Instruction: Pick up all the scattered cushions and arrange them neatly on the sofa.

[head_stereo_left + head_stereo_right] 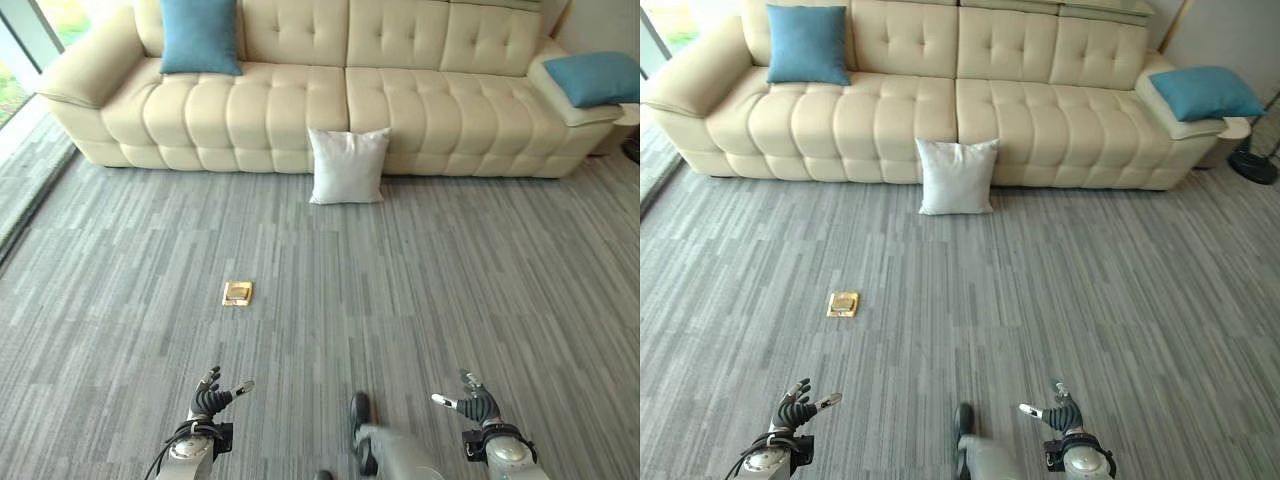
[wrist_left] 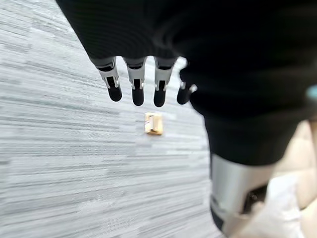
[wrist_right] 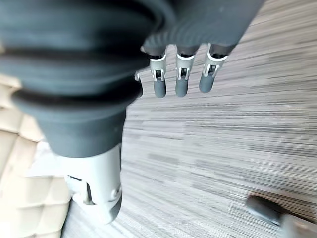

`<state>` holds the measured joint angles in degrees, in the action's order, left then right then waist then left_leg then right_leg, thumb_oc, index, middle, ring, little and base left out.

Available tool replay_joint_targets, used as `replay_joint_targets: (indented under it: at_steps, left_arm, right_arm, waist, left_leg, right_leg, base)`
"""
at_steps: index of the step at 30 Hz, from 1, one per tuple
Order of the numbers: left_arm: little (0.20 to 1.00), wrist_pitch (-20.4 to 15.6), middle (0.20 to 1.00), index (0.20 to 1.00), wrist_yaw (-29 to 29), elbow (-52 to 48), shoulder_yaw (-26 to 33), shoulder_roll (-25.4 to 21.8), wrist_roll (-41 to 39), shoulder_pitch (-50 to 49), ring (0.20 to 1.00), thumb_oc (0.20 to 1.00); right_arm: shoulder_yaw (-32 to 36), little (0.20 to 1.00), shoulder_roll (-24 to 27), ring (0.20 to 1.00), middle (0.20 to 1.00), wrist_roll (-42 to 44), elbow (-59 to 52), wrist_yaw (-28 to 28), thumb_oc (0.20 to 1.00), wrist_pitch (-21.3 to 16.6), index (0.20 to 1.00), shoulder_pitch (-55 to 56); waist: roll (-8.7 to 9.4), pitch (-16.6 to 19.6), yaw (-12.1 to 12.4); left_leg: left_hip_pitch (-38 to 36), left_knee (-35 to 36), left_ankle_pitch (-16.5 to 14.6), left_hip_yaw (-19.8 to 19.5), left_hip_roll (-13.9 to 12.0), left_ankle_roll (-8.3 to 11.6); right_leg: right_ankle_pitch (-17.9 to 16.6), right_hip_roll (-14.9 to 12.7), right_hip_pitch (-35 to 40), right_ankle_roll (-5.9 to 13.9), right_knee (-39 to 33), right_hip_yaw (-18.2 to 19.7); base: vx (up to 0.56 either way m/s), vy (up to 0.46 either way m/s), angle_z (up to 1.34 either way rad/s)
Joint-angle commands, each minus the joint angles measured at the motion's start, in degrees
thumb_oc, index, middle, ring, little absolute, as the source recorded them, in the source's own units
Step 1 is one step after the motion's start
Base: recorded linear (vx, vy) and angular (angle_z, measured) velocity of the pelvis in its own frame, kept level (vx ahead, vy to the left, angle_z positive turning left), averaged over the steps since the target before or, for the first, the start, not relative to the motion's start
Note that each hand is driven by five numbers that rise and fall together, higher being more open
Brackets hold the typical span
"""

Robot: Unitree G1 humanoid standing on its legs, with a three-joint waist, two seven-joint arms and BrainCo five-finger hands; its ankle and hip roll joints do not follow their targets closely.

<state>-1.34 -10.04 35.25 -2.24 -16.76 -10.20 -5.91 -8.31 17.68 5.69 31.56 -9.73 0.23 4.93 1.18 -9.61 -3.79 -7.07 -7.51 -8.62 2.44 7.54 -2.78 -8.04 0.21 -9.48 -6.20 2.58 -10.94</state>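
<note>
Both hands are hanging low and empty here: the left hand with fingers relaxed and spread, the right hand likewise loose, thumb out, holding nothing, which suits a robot standing well back from its work. The white cushion is the one lying on the floor, leaning upright against the front of the cream sofa near its middle. A blue cushion is sitting upright against the backrest towards the sofa's left end, and another blue cushion is lying on the armrest at the far right, probably still wanting tidying. On the grey carpet, a small brass floor plate is lying between the left hand and the sofa; it appears flush, though that is hard to judge from here.
</note>
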Motion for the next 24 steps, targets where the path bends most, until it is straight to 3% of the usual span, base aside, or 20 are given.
replay_joint_targets:
  at_steps: [1,3,5,8,10,11,13,16,23,24]
  left_arm:
    - [1.0,-2.57,1.0,1.0,-0.41,-3.63,0.04,-1.17,-1.95,1.67,1.0,1.0]
    - [1.0,-2.65,1.0,1.0,0.17,-3.62,-0.28,-1.26,-2.07,1.83,1.0,1.0]
    - [1.0,-2.63,1.0,1.0,0.36,-3.6,-0.68,-1.24,-1.95,2.01,1.0,1.0]
    - [1.0,-1.81,1.0,1.0,1.16,-3.14,-1.01,-1.51,-0.35,0.92,1.0,1.0]
    - [1.0,-1.56,1.0,1.0,1.26,-3.09,-1.15,-1.42,-0.15,0.36,1.0,1.0]
    - [1.0,-1.55,1.0,1.0,1.25,-3.11,-1.17,-1.41,-0.14,0.33,1.0,1.0]
    - [1.0,-1.36,1.0,1.0,0.87,-2.43,-1.35,-1.35,-0.21,0.53,1.0,1.0]
    - [1.0,-1.45,1.0,1.0,0.98,-2.03,-1.11,-1.24,0.04,-0.16,1.0,1.0]
    - [1.0,-1.2,1.0,1.0,1.4,-0.99,-0.6,-1.1,0.82,-2.18,1.0,1.0]
    - [1.0,-0.97,1.0,1.0,1.58,-0.81,0.05,-1.34,0.76,-2.94,1.0,1.0]
  right_arm:
    - [1.74,1.0,2.62,1.0,1.0,1.61,-2.22,-0.94,1.0,-2.74,1.0,-1.46]
    - [1.81,1.0,3.32,1.0,1.0,2.1,-2.5,-0.67,1.0,-2.94,1.0,-1.76]
    - [2.01,1.0,3.59,1.0,1.0,2.18,-2.19,-0.72,1.0,-2.95,1.0,-2.08]
    - [2.33,1.0,4.17,1.0,1.0,2.16,-2.15,-0.5,1.0,-2.62,1.0,-2.22]
    - [2.2,1.0,4.35,1.0,1.0,1.82,-1.91,-0.53,1.0,-2.55,1.0,-2.24]
    - [2.21,1.0,4.36,1.0,1.0,1.82,-1.91,-0.53,1.0,-2.55,1.0,-2.2]
    - [1.88,1.0,4.31,1.0,1.0,1.53,-0.93,-1.31,1.0,-2.19,1.0,-2.54]
    - [1.63,1.0,4.09,1.0,1.0,0.86,-0.41,-1.33,1.0,-2.05,1.0,-2.25]
    - [1.34,1.0,3.55,1.0,1.0,-0.25,-0.28,-0.67,1.0,-1.69,1.0,-1.72]
    - [1.04,1.0,3.38,1.0,1.0,-0.47,-0.18,-0.25,1.0,-1.49,1.0,-1.63]
  waist:
    - [-0.46,-0.84,-1.46]
    - [0.08,-1.41,-0.89]
    - [0.51,-1.92,-0.61]
    - [1.82,-1.9,0.76]
    - [1.24,-2.1,1.57]
    - [1.3,-2.17,1.59]
    - [0.45,-2.61,2.84]
    - [-0.44,-2.25,3.45]
    - [-0.55,-0.37,3.73]
    - [-0.05,-0.17,4.1]
  left_leg:
    - [-3.06,3.23,1.78,0.9,-11.02,7.12]
    - [0.78,-6.21,6.09,1.18,-11.03,8.34]
    - [3.34,-8.51,6.68,1.56,-11.27,8.0]
    - [8.39,-3.46,3.65,2.53,-10.52,6.07]
    - [11.25,1.35,7.52,1.58,-10.49,6.37]
    - [10.86,1.83,7.73,1.61,-10.42,6.39]
    - [15.84,7.85,13.3,1.45,-10.01,7.22]
    - [15.66,11.0,15.05,1.56,-9.74,7.36]
    - [12.24,11.36,14.26,2.15,-9.33,6.3]
    - [11.93,9.97,12.73,2.77,-8.88,5.33]
  right_leg:
    - [7.8,-2.13,1.66,10.56,1.29,1.59]
    - [9.16,-1.72,4.96,9.04,-0.09,2.26]
    - [9.61,-2.08,6.18,8.72,-0.78,2.31]
    - [10.59,-3.24,9.56,9.28,-2.91,3.35]
    - [11.31,-2.77,11.34,9.45,-3.84,3.74]
    - [11.35,-2.82,11.55,9.45,-3.93,3.75]
    - [12.45,-1.8,14.33,9.34,-4.97,4.79]
    - [13.53,-0.91,16.05,9.5,-4.99,6.79]
    - [14.72,-2.3,18.22,10.31,-5.27,9.23]
    - [15.28,-3.28,18.11,10.88,-3.29,10.02]
  base:
    - [0.2,-0.152,0.4]
    - [0.21,-0.154,0.35]
    - [0.13,-0.065,-0.19]
    - [0.21,-0.014,-0.2]
    - [0.15,0.029,-0.25]
    - [0.15,0.027,-0.24]
    - [0.23,0.042,-0.24]
    - [0.23,0.105,-0.26]
    - [0.18,0.141,-0.73]
    - [0.21,0.243,-0.34]
